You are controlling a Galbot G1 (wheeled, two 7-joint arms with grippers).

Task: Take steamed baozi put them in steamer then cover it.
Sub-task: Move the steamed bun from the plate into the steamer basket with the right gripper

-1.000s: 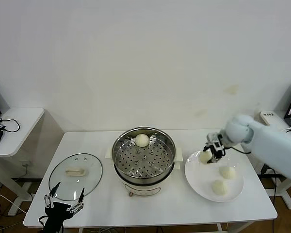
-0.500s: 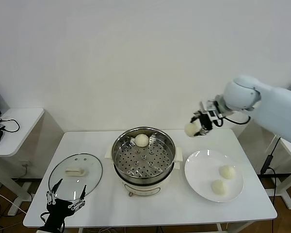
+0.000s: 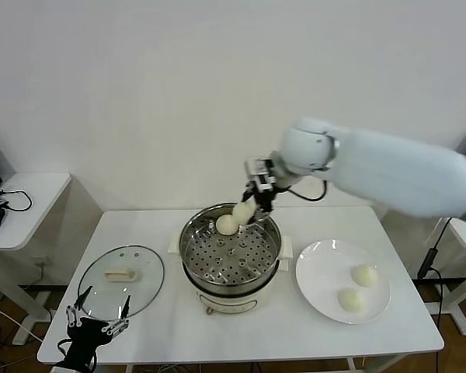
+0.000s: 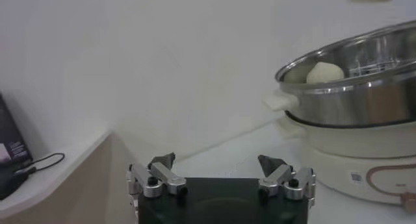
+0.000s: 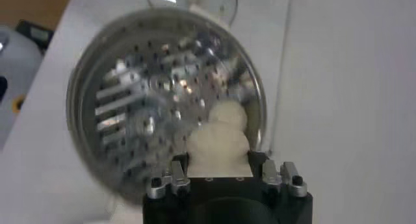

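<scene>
My right gripper is shut on a cream-white baozi and holds it over the far side of the steamer. In the right wrist view the held baozi sits between the fingers above the perforated tray. One baozi lies on the tray at the back; it also shows in the right wrist view. Two baozi lie on the white plate. The glass cover lies on the table left of the steamer. My left gripper is open and empty at the table's front left.
The steamer stands on its cream-white cooker base at the table's middle. A side table with a cable stands to the left. The wall runs close behind the table.
My right gripper lifted a baozi off the plate and carried it left to above the steamer's far side. The left gripper shifted slightly at the front left.
</scene>
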